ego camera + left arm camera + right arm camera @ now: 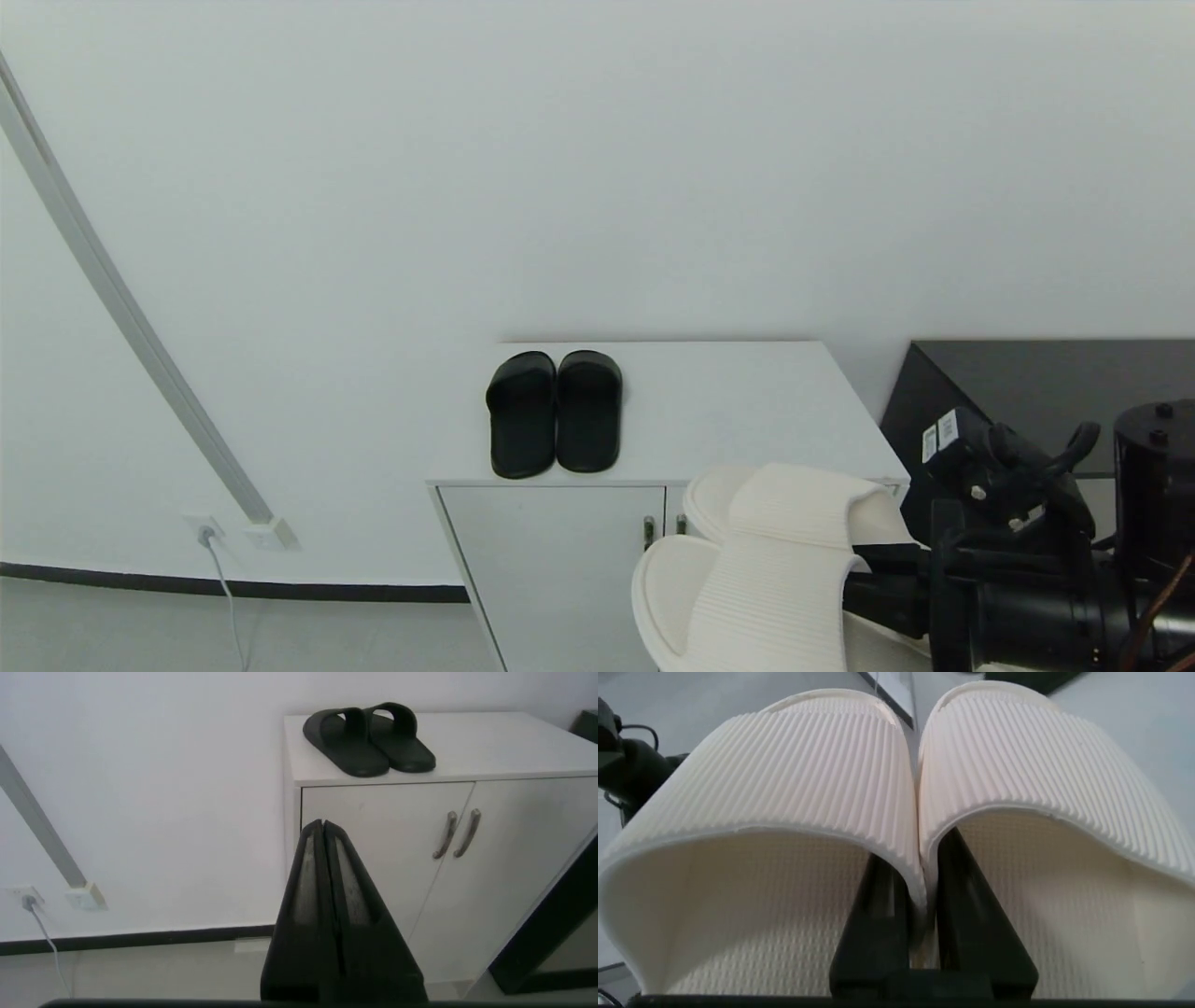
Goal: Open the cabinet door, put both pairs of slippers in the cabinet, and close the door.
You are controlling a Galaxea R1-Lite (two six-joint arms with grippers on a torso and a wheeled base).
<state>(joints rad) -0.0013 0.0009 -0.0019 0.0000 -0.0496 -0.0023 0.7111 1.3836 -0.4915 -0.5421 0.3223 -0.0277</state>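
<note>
Gripping the white slippers (803, 775) by their touching inner strap edges, right gripper (920, 933) was clamped, pair held in front of cabinet (728, 401) | left gripper (324, 896) was pressed together, empty, facing cabinet | black slippers (554, 413) sat side by side on cabinet top | doors (383, 840) were closed

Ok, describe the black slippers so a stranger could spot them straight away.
Find the white cabinet against the wall. On its top, front left, sit the black slippers side by side. They're plain and dark; the white slippers are ribbed.
</note>
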